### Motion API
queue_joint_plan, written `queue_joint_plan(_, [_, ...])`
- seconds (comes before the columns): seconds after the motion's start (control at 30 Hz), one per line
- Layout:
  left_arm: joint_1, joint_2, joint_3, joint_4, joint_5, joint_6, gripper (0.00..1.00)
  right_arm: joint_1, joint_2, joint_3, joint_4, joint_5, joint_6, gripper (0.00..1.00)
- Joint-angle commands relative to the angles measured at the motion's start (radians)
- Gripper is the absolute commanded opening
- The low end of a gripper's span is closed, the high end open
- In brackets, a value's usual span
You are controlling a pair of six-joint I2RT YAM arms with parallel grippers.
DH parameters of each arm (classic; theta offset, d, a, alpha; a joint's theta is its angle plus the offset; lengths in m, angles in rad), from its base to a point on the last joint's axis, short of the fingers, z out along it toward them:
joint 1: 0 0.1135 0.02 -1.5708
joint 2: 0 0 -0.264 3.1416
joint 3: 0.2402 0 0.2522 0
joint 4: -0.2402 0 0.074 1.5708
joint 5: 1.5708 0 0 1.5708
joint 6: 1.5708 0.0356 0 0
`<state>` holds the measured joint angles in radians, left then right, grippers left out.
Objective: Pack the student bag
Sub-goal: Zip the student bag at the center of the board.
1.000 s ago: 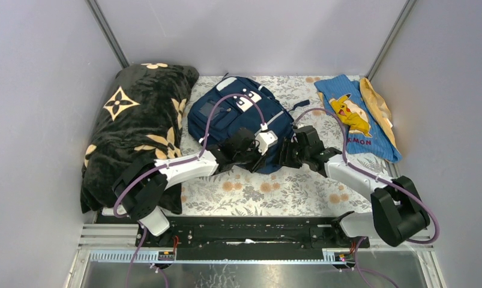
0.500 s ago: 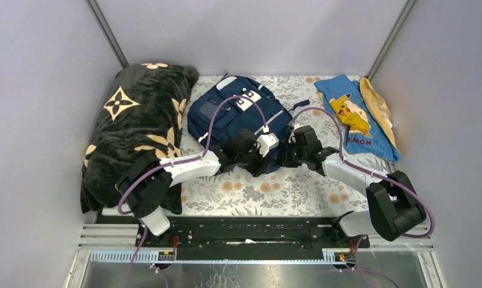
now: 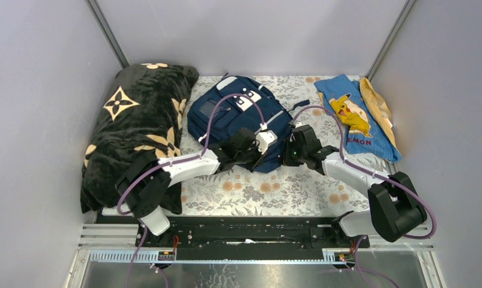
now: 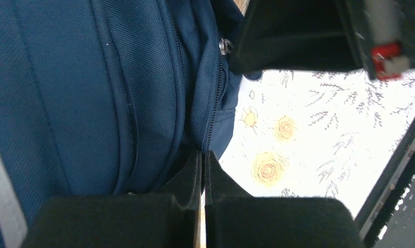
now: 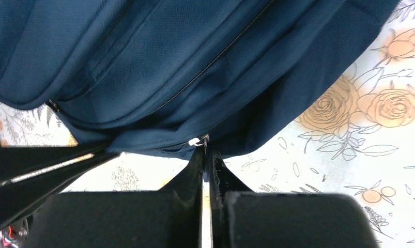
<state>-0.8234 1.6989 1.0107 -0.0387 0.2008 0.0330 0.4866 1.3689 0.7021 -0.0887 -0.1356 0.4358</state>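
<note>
Bag (image 3: 238,111) lies flat (front pocket up) at mid-back of the floral table cover (image 3: 256,192), between the blanket (image 3: 136,126) on the left and the blue cloth (image 3: 358,120) on the right. Both grippers are at its near edge. Right gripper (image 5: 205,152): jaws closed, tips at the zip pull (image 5: 195,141); whether it is pinched, cannot tell. Left gripper (image 4: 202,157): jaws closed, tips against the bag's seam.

Centre of tabletop (image 3: 274,192), nearer far edge: student bag (image 3: 238,114). Along left edge into far-left corner: blanket (image 3: 136,126). Far-right corner: cloth (image 3: 358,120). At bag's near edge: left end effector (image 4: 202,160), right end effector (image 5: 205,155).
</note>
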Motion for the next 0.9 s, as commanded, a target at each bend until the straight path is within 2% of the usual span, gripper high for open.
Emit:
queue_joint_plan(0.0, [0.025, -0.155, -0.093, -0.014, -0.042, -0.009, 0.00, -0.005, -0.031, 0.043, -0.126, 0.292, -0.014, 0.00])
queue_joint_plan(0.13, [0.033, -0.259, -0.216, -0.020, -0.059, -0.001, 0.00, -0.006, -0.033, 0.077, -0.169, 0.355, -0.051, 0.00])
queue_joint_plan(0.37, [0.033, -0.407, -0.261, -0.180, -0.048, -0.023, 0.00, -0.006, 0.017, 0.109, -0.170, 0.355, -0.060, 0.00])
queue_joint_plan(0.53, [0.045, -0.539, -0.296, -0.276, -0.263, 0.007, 0.00, -0.006, 0.049, 0.123, -0.170, 0.383, -0.055, 0.00])
queue_joint_plan(0.7, [0.066, -0.681, -0.417, -0.140, -0.280, 0.034, 0.00, -0.020, 0.076, 0.122, -0.080, 0.401, -0.025, 0.00])
queue_joint_plan(0.83, [0.070, -0.656, -0.407, -0.101, -0.226, 0.037, 0.00, -0.020, 0.086, 0.141, -0.046, 0.315, -0.030, 0.00])
queue_joint_plan(0.87, [0.071, -0.634, -0.381, -0.123, -0.211, 0.031, 0.27, -0.020, 0.079, 0.138, -0.040, 0.285, -0.030, 0.00])
